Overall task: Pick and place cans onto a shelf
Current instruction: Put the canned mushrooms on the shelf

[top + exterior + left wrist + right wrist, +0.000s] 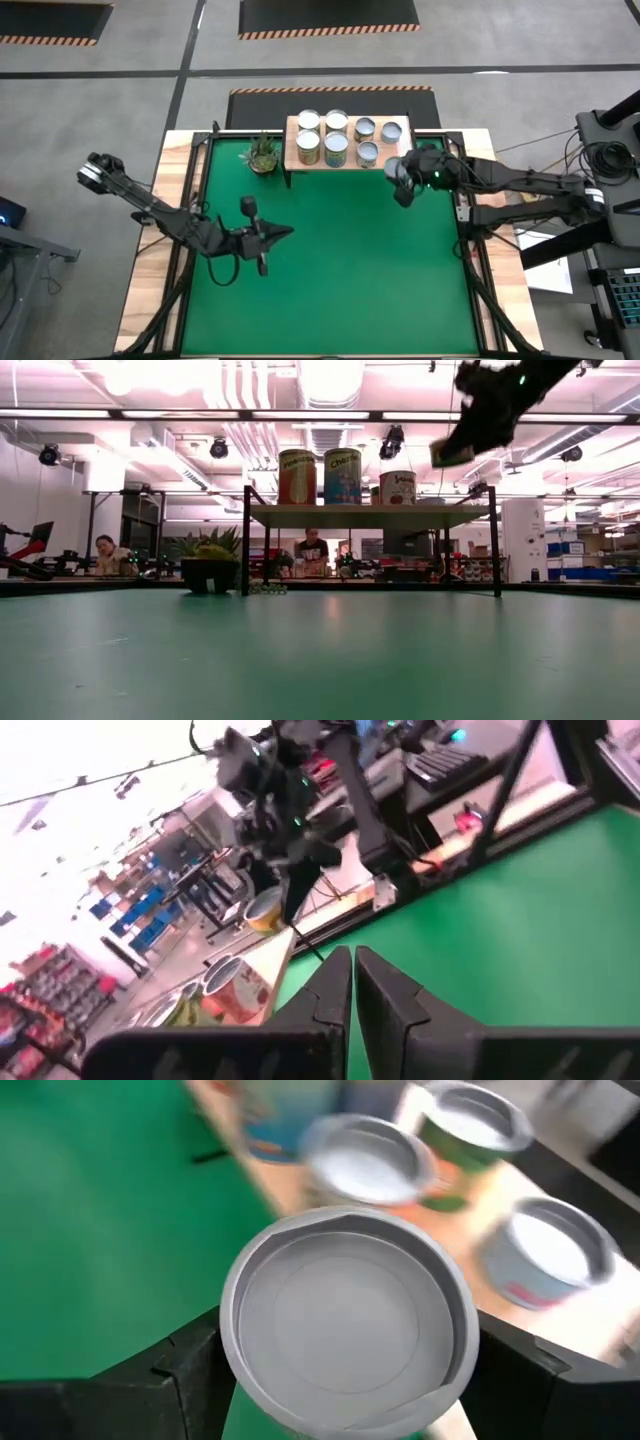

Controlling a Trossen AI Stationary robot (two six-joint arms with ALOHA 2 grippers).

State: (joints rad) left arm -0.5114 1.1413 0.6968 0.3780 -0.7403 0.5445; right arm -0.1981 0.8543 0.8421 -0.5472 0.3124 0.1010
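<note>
Cans (336,148): eight. Seven counted on the shelf (292,135), upper centre of the high view; one can (345,1320) just off its right end. Shelf: one. Potted plant (263,153): one, left of the shelf. Green mat (350,260): one. Arms (170,215): two. People (312,546), low-view background: two.

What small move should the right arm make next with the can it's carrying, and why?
Probably carry it over the shelf and lower it into the free front-right spot. The right gripper holds a can by its sides, raised beside the shelf's right end, where seven cans already stand. The left gripper waits shut over the green mat.
</note>
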